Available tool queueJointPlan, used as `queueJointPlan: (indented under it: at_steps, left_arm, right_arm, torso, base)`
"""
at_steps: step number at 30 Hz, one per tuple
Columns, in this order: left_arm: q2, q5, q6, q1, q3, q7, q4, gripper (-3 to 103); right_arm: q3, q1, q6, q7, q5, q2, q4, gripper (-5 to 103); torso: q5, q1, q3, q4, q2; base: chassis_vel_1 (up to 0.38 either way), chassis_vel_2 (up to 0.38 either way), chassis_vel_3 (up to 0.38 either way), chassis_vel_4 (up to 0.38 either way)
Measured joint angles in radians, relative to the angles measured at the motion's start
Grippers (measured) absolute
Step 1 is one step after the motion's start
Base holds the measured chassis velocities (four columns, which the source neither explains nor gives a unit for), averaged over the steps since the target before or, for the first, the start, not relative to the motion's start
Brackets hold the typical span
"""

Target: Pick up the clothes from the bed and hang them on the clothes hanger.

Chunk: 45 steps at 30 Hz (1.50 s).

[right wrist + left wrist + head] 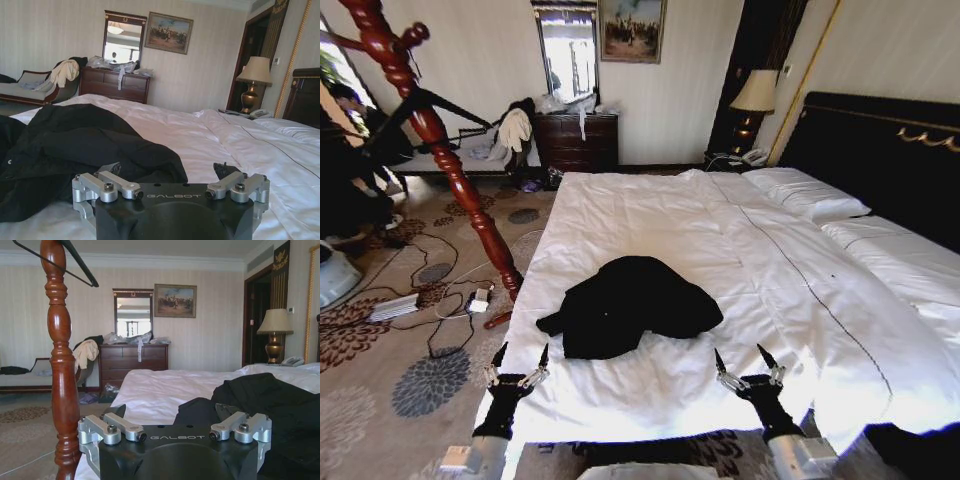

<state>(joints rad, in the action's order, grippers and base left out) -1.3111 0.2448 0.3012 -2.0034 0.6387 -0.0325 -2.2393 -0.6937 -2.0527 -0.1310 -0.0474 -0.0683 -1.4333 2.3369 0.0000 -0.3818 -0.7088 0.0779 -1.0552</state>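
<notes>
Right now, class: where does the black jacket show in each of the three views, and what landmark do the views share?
Head view: the black jacket lies crumpled on the bed, just beyond both grippers.
Left wrist view: heaped beyond the left gripper.
Right wrist view: sprawled past the right gripper.
Shared landmark: the painting beside the mirror.

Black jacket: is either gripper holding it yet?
No. The black jacket lies loose on the bed, both grippers open short of it.

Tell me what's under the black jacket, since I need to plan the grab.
The jacket lies crumpled on the white bed sheet, which shows all around it. Whatever is beneath its folds is covered. Both open grippers, left and right, hover near it.
</notes>
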Motion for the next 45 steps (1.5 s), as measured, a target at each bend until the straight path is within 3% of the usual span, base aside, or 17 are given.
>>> queueJointPlan:
  at_steps: [16, 25, 33, 36, 45]
  left_arm:
    - [0.001, 0.013, 0.01, -0.009, 0.007, 0.003, 0.015, 100]
    - [0.002, 0.048, 0.013, -0.041, 0.033, 0.019, 0.003, 100]
    - [0.01, 0.088, 0.004, -0.053, 0.039, 0.028, 0.002, 100]
    - [0.013, 0.099, -0.009, -0.054, 0.043, 0.032, 0.008, 100]
    - [-0.019, 0.071, -0.015, -0.071, 0.034, 0.025, 0.003, 100]
  right_arm:
    - [0.024, -0.006, -0.005, 0.001, 0.028, 0.014, -0.018, 100]
    - [0.094, -0.011, 0.001, 0.0, 0.042, 0.068, -0.031, 100]
    - [0.156, 0.026, 0.0, 0.006, 0.15, 0.172, -0.081, 100]
    - [0.157, 0.085, -0.011, 0.016, 0.219, 0.247, -0.122, 100]
    - [0.143, 0.206, -0.025, 0.022, 0.232, 0.458, -0.19, 100]
  torso:
    - [0.0, 0.0, 0.0, 0.0, 0.0]
    - [0.0, 0.0, 0.0, 0.0001, 0.0]
    - [0.0, 0.0, 0.0, 0.0002, 0.0]
    - [0.0002, 0.0, 0.0, 0.0, 0.0]
    - [-0.0001, 0.0, 0.0, 0.0001, 0.0]
  base:
    - [0.0, 0.0, 0.0, 0.0]
    - [0.0, 0.0, 0.0, 0.0]
    - [0.0, 0.0, 0.0, 0.0]
    - [0.0, 0.0, 0.0, 0.0]
    - [0.0, 0.0, 0.0, 0.0]
